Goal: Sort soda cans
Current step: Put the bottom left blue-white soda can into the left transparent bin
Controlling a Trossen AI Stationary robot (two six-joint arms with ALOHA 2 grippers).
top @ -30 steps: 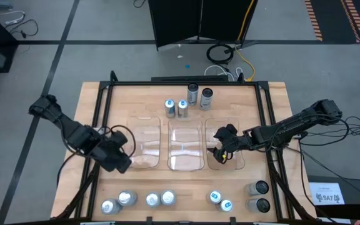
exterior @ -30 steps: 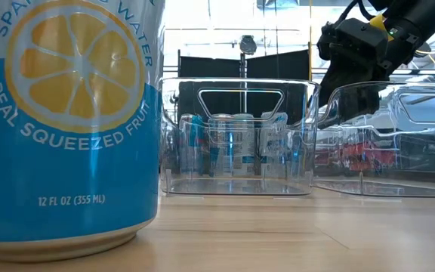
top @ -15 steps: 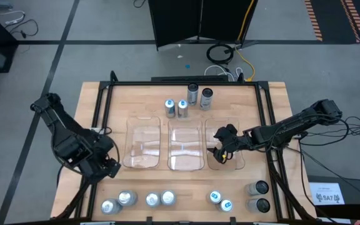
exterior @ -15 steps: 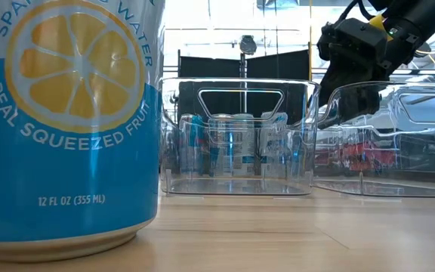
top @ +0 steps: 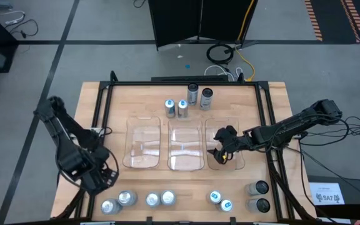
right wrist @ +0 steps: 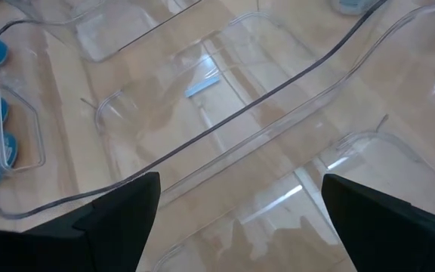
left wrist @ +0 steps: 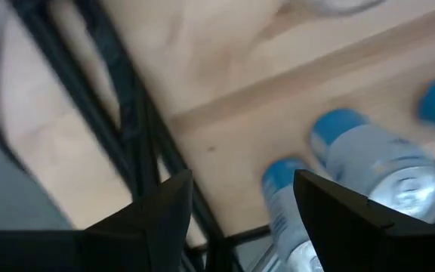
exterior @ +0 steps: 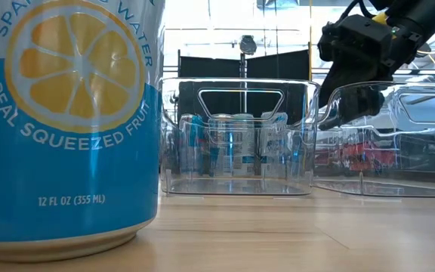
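My left hand (top: 97,177) has swung off the left bin (top: 144,147) to the table's (top: 274,100) near-left corner, fingers spread and empty, just above the silver cans (top: 119,201); I reckon a pick comes next. My right hand (top: 221,152), released, stays over the right bin (top: 237,164); all three bins are empty.

Twelve upright soda cans (top: 167,199): four at the table's far edge, eight along its near edge.
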